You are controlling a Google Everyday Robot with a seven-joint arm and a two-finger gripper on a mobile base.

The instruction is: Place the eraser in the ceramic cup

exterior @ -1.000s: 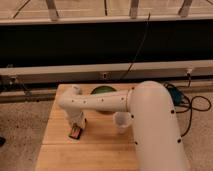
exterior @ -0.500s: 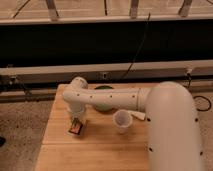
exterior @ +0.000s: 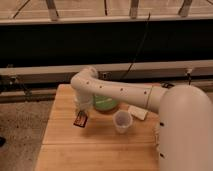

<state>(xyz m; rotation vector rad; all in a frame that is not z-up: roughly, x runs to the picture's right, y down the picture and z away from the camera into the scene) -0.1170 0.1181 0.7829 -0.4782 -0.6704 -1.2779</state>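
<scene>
1. Looking down at the bench [exterior: 65,147], I find much of it blocked: the arm [exterior: 120,92] sweeps in from the right, and its bulky white shell fills the lower right corner and hides that side of the bench.
2. The green bowl [exterior: 106,104] shows only in part, since the arm crosses over its back and left side.
3. The gripper [exterior: 80,111] hangs below the bent wrist at the bench's left-middle. It is clenched on the eraser [exterior: 80,120], though the contact itself is hard to make out against the pale housing.
4. The eraser is a dark slab with red markings. It sits tilted at the gripper's tip, and I cannot tell whether its lower edge touches the wood.
5. The ceramic cup [exterior: 121,121] stands upright with its mouth open, to the right of the eraser and apart from it, just in front of the bowl.
6. A pale cream block [exterior: 137,112] lies flat close to the cup's right, near the arm's shell.
7. The bench is light wooden planking. Speckled floor [exterior: 20,130] lies to its left, and a dark wall band with a pale ledge [exterior: 150,66] runs behind it, with a cable [exterior: 139,42] trailing down.
8. Bare wood stretches in front of the cup and eraser to the near edge. The left edge lies close to the eraser.
</scene>
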